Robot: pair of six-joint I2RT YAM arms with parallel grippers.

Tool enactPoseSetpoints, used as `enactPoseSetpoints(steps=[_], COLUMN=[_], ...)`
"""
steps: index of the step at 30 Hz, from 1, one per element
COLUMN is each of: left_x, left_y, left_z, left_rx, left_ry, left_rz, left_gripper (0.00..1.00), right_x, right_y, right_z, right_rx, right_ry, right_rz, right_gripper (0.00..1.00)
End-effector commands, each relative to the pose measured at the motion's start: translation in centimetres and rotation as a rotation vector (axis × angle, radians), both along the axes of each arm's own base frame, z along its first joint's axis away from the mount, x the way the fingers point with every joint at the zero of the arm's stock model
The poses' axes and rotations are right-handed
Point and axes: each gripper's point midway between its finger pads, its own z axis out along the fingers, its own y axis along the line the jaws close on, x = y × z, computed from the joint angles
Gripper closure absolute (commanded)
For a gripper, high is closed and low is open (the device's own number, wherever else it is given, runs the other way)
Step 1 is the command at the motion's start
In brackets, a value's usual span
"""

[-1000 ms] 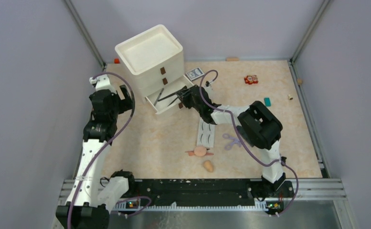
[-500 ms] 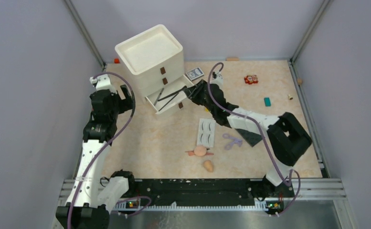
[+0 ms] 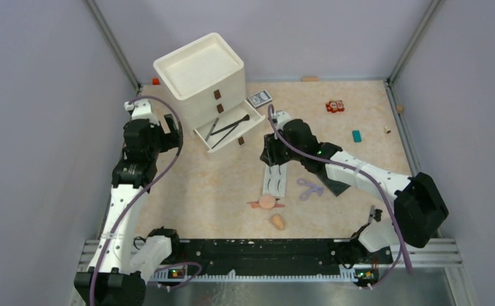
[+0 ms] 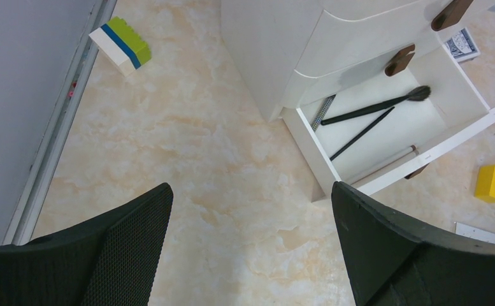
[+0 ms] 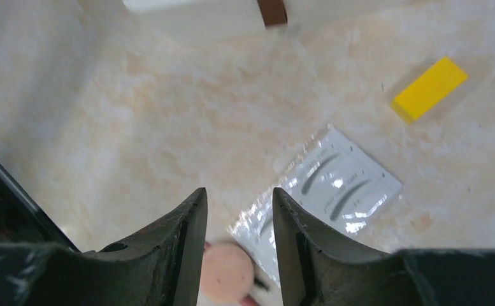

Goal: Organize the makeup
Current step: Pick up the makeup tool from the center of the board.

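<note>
Your right gripper (image 3: 271, 155) backed off the drawer (image 3: 229, 131), jaws apart and empty, now over the far end of the false-eyelash card (image 3: 275, 178), which runs lengthwise toward the near edge of the worktop (image 3: 193, 191)

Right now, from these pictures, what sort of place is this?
Probably a robot test cell, not a home: a left arm and right arm on a rail, plain grey walls around the table, and a drawer unit with makeup scattered nearby.

Black brushes (image 4: 375, 108) in open drawer (image 4: 423, 131) — lash card (image 3: 274, 176), curler (image 3: 309, 188), puff (image 3: 267, 202), sponge (image 3: 277, 222) outside
</note>
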Motion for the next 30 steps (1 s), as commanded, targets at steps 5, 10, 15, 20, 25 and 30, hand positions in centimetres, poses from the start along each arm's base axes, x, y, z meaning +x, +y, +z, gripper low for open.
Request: enactPoseSetpoints(steps=[5, 10, 15, 20, 25, 30], left_x=[0.4, 0.1, 0.0, -0.3, -0.2, -0.2], left_y=[0.0, 0.4, 0.3, 0.4, 0.5, 0.4], left_z=[-1.0, -0.8, -0.8, -0.4, -0.4, -0.5], left_rx=[0.017, 0.026, 0.024, 0.023, 0.023, 0.019], left_ry=[0.029, 0.021, 0.019, 0.004, 0.003, 0.004], left_rz=[-0.007, 0.011, 0.009, 0.017, 0.017, 0.013], left_gripper=[0.01, 0.01, 0.01, 0.01, 0.01, 0.01], right_x=[-7.0, -9.7, -11.4, -11.7, -12.0, -12.3], right_y=[-1.4, 0.4, 1.1, 1.2, 1.8, 1.8], right_z=[-5.2, -7.5, -9.6, -10.8, -11.2, -12.0], right_rx=[-0.363, -0.431, -0.497, -0.544, -0.557, -0.587], right_ry=[0.031, 0.053, 0.092, 0.115, 0.116, 0.132], right_rz=[0.318, 0.439, 0.505, 0.506, 0.525, 0.542], right_gripper=[0.54, 0.53, 0.52, 0.49, 0.49, 0.49])
